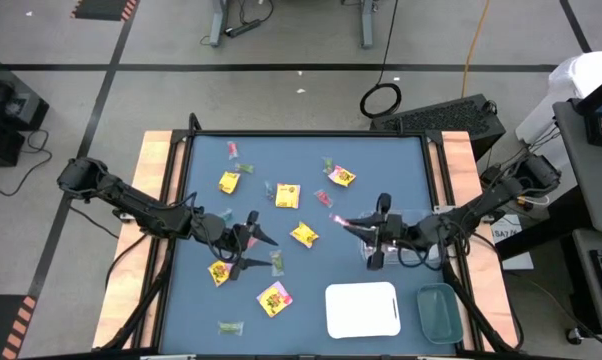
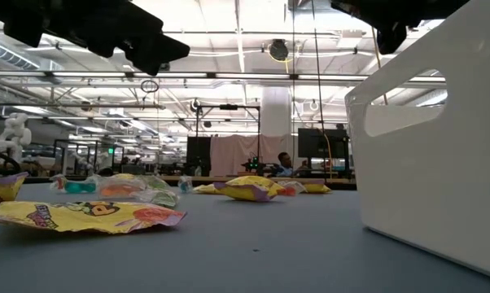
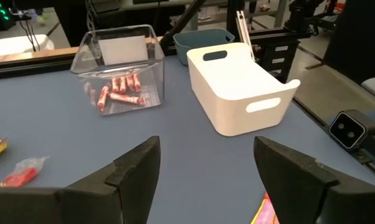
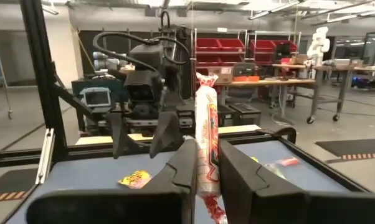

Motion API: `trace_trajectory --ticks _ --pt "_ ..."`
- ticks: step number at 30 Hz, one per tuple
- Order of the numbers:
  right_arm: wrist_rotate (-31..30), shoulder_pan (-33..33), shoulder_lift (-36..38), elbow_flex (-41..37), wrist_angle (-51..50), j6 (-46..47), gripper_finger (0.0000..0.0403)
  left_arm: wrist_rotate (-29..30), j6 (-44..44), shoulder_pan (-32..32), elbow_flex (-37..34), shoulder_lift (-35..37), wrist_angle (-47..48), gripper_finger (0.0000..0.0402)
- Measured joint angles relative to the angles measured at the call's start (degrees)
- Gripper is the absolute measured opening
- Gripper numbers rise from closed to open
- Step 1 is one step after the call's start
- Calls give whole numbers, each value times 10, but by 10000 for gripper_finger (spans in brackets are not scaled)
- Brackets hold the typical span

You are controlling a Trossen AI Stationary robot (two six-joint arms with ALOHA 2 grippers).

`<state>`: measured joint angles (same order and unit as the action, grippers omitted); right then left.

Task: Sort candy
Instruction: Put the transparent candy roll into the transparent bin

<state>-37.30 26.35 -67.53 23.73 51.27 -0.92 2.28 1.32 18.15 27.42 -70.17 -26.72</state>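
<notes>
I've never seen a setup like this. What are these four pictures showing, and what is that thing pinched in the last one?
Two dark robot arms work over a blue table. One picture looks down from above, one looks level across the tabletop, and two come from cameras on the arms' wrists. Scattered about are yellow square candy packets and small wrapped sweets. A clear plastic bin already holds pink-red candy sticks; beside it stand a white handled tray and a teal tray. The right gripper pinches a pink-and-white candy stick. The left gripper is open, holding nothing.

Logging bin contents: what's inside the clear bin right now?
The clear bin holds a few pink-red stick candies on its floor. A white label on its back wall hides nothing inside.
</notes>
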Motion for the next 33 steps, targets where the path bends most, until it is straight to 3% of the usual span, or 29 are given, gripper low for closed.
trace_trajectory --ticks 11,23,33 --pt "106 -1 0 0 2 -88 39 2 26 -2 0 0 0 262" --pt "138 0 0 0 -34 -301 39 2 36 -2 0 0 -3 262" --pt "167 0 0 0 -34 -313 39 2 36 -2 0 0 -3 262"
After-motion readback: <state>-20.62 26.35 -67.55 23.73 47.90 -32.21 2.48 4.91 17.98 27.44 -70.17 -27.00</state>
